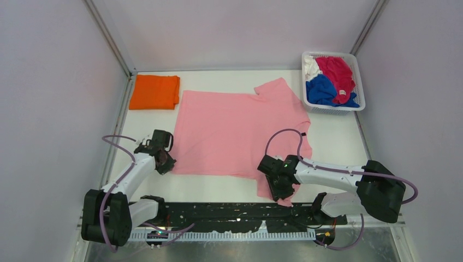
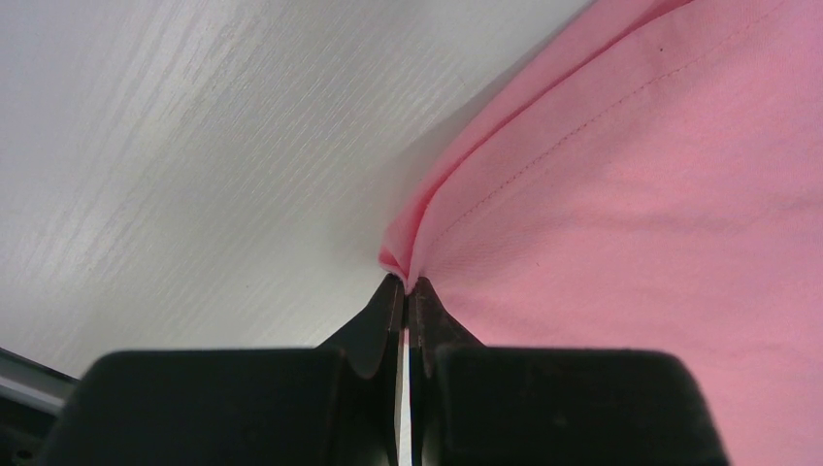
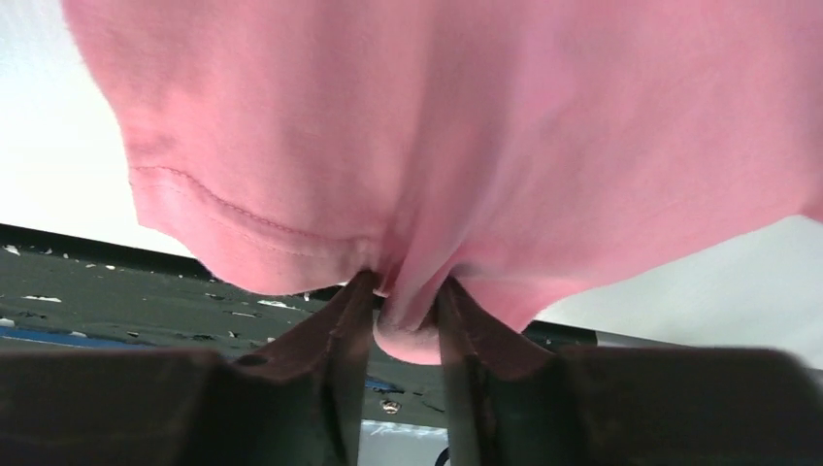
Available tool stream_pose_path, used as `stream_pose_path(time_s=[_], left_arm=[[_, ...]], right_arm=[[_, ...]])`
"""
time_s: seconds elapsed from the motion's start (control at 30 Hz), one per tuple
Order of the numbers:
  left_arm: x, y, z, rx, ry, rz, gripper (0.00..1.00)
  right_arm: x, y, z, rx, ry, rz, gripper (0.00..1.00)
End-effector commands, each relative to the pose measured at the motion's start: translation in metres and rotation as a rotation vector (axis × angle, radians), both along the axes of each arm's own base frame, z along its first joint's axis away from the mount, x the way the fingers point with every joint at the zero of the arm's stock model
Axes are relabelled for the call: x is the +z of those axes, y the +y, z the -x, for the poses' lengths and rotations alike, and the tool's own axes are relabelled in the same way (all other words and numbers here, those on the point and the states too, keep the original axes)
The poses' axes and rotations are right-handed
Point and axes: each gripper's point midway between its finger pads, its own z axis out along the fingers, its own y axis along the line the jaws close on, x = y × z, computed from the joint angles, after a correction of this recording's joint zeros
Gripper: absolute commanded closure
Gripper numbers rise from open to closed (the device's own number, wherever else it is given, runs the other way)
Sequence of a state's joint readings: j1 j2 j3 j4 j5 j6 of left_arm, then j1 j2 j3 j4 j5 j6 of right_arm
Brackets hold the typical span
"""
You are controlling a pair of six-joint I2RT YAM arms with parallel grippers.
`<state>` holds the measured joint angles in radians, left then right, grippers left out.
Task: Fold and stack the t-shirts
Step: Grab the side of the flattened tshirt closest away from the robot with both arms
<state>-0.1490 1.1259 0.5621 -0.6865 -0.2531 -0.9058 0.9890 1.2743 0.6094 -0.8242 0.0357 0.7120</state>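
Observation:
A light pink t-shirt (image 1: 235, 128) lies spread flat in the middle of the table. My left gripper (image 1: 164, 164) is shut on its near left hem corner, and the pinched pink cloth (image 2: 403, 257) shows at the fingertips. My right gripper (image 1: 281, 188) is closing on a bunched fold of the shirt's near right sleeve (image 3: 417, 311), lifted off the table. A folded orange t-shirt (image 1: 154, 91) lies at the back left. Royal blue (image 1: 322, 90), magenta-red (image 1: 336, 73) and white (image 1: 310, 65) shirts lie crumpled in the basket.
A white mesh basket (image 1: 357, 87) stands at the back right corner. White walls with metal posts close in the table on three sides. A black strip (image 1: 229, 215) with bits of tape runs along the near edge between the arm bases.

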Motion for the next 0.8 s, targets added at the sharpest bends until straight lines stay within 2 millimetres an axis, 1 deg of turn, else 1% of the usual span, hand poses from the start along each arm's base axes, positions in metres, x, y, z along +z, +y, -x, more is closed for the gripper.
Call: stream_pose_path(time_s=[0.0, 0.03, 0.07, 0.1, 0.17, 0.27, 0.37, 0.43, 0.5, 0.6, 0.73, 0.77], left_arm=[[0.001, 0.005, 0.004, -0.002, -0.005, -0.022, 1.0], [0.001, 0.006, 0.008, 0.001, 0.004, -0.029, 1.0], [0.001, 0.007, 0.01, 0.004, 0.007, -0.032, 1.0], [0.001, 0.008, 0.013, 0.008, 0.009, -0.035, 1.0], [0.0, 0.009, 0.02, 0.009, 0.012, -0.031, 1.0], [-0.005, 0.008, 0.031, 0.014, 0.023, -0.02, 1.0], [-0.008, 0.011, 0.043, 0.021, 0.034, -0.025, 1.0], [-0.008, 0.011, 0.047, 0.022, 0.027, -0.021, 1.0], [-0.008, 0.008, 0.046, 0.019, 0.009, -0.005, 1.0], [-0.003, 0.001, 0.038, 0.002, -0.034, 0.034, 1.0], [0.011, -0.007, 0.022, -0.022, -0.08, 0.066, 1.0], [0.013, -0.007, 0.019, -0.026, -0.085, 0.066, 1.0]], right_arm=[[0.0, 0.001, -0.021, -0.044, -0.109, 0.022, 0.72], [0.002, -0.003, -0.02, -0.047, -0.108, 0.032, 0.79], [0.007, -0.003, -0.02, -0.051, -0.117, 0.024, 0.82], [0.011, -0.008, -0.017, -0.053, -0.113, 0.034, 0.86], [0.016, -0.014, -0.012, -0.051, -0.102, 0.04, 0.9], [0.019, -0.016, 0.0, -0.041, -0.059, 0.018, 0.94], [0.021, -0.013, 0.008, -0.022, -0.04, -0.021, 0.95], [0.021, -0.011, 0.01, -0.012, -0.037, -0.039, 0.95], [0.023, -0.006, 0.006, -0.01, -0.055, -0.059, 0.95], [0.031, 0.007, -0.007, -0.022, -0.118, -0.115, 0.95], [0.048, 0.022, -0.03, -0.053, -0.214, -0.173, 0.95], [0.055, 0.024, -0.039, -0.067, -0.245, -0.181, 0.95]])
